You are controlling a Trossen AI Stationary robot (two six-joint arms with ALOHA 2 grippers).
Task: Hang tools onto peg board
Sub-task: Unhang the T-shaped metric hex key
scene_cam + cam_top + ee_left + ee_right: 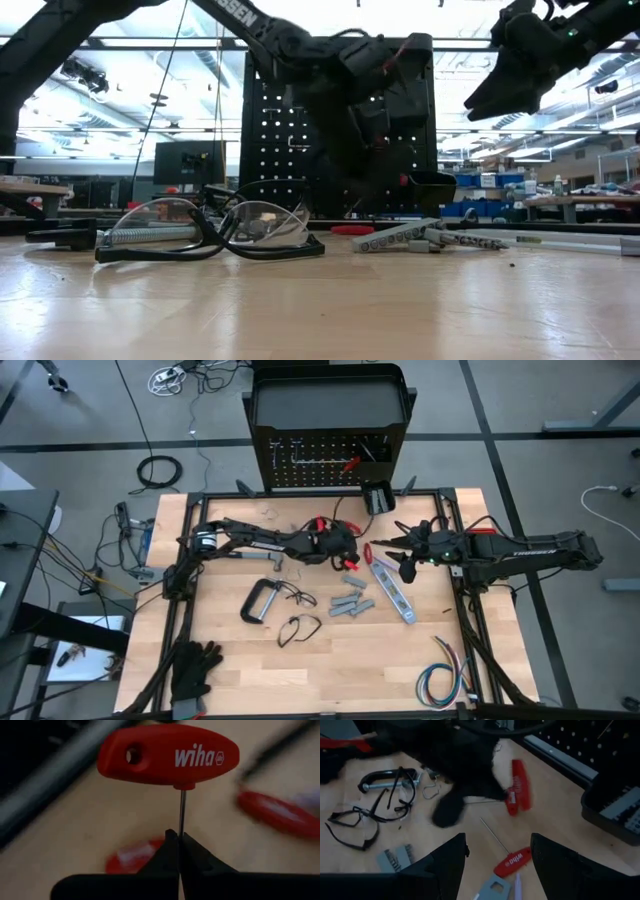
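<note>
My left gripper (178, 836) is shut on a red T-handle driver (167, 754) marked "wiha". It hovers over the table's far middle, in front of the upright black peg board (325, 460). In the right wrist view the same driver (517, 787) shows beside the dark left hand. My right gripper (497, 842) stands open and holds nothing, just right of the left one. Below it a second red T-handle driver (512, 861) lies flat on the wood. A black C-clamp (262, 600), grey metal pieces (350, 605) and a silver flat bar (392, 592) also lie on the table. My left gripper pinches the driver's thin steel shaft (182, 817) between its two fingertips, a short way from the handle. The shaft runs on in line with the fingers, and the red handle sits crosswise beyond their tips. The fingers slant downward. The driver is lifted clear of the table.
Safety glasses (298, 628) lie near the clamp. Black gloves (195, 670) sit at the near left corner and a coloured wire bundle (445, 678) at the near right. A small black bin (615, 810) hangs low on the board, where a red tool (350, 461) hangs.
</note>
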